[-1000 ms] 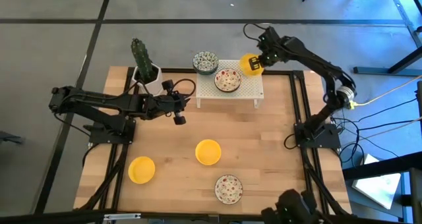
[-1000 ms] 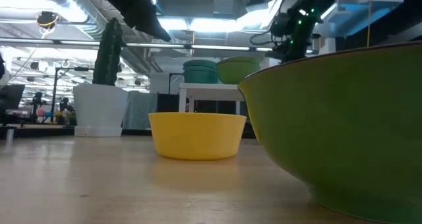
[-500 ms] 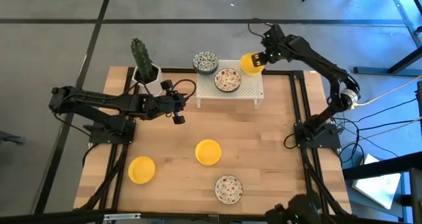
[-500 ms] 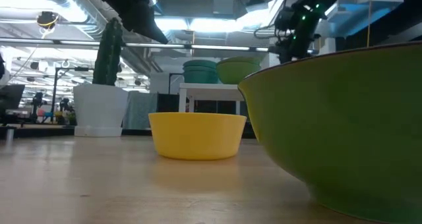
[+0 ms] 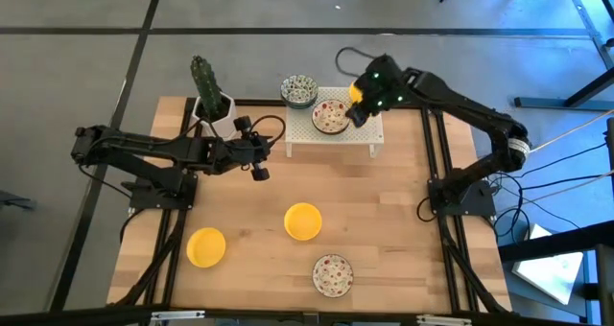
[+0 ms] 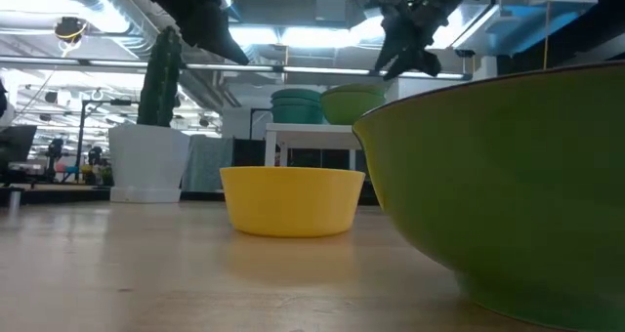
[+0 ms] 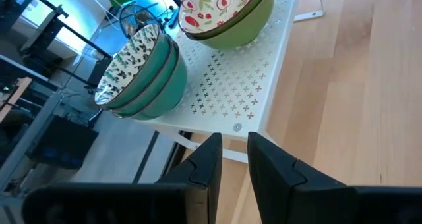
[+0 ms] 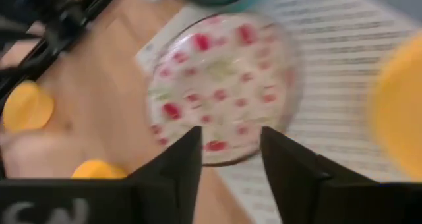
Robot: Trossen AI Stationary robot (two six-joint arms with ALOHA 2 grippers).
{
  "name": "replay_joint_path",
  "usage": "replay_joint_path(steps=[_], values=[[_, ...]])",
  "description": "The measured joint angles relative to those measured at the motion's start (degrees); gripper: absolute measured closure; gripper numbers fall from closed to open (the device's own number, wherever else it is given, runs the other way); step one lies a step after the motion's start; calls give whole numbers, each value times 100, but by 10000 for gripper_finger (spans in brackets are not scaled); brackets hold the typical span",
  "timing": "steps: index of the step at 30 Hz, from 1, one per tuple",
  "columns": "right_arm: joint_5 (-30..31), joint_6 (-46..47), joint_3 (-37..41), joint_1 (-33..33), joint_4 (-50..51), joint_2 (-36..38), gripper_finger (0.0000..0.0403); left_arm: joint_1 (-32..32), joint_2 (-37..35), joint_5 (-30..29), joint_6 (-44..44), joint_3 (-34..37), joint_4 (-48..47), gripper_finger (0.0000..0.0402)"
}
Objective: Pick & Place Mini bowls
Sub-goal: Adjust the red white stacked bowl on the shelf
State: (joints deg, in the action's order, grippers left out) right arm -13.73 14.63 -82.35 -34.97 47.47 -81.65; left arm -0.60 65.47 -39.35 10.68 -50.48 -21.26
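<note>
A white perforated rack (image 5: 336,132) stands at the table's far edge. On it are stacked teal-speckled bowls (image 5: 298,89), red floral bowls (image 5: 329,117) with green outsides, and a yellow bowl (image 5: 357,90) at its far right corner, partly under my right arm. Two more yellow bowls (image 5: 302,221) (image 5: 205,246) and a red floral bowl (image 5: 332,273) rest on the wood. My right gripper (image 8: 227,135) hovers open and empty over the rack, just right of the floral bowls (image 8: 221,85). My left gripper (image 7: 232,141) waits near the rack's left end, its fingers slightly apart and holding nothing.
A white pot with a green cactus (image 5: 209,94) stands at the far left, close behind my left arm. Bare wood lies in the table's middle, between the rack and the near bowls. In the low view the near floral bowl's green wall (image 6: 508,186) fills the right side.
My right gripper has left the yellow bowl at the rack's far right corner. It has swung toward the table's left and near edge and now hangs beside the floral bowls. The yellow bowl stays on the rack.
</note>
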Motion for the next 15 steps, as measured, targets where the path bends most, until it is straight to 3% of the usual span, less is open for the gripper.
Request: replay_joint_path(steps=[7,15], values=[[283,14,0,228,-5,-256,387,0,0,0,-48,0,2,334],[425,-1,0,189,-8,-386,384,-4,0,-2,-48,0,2,335]])
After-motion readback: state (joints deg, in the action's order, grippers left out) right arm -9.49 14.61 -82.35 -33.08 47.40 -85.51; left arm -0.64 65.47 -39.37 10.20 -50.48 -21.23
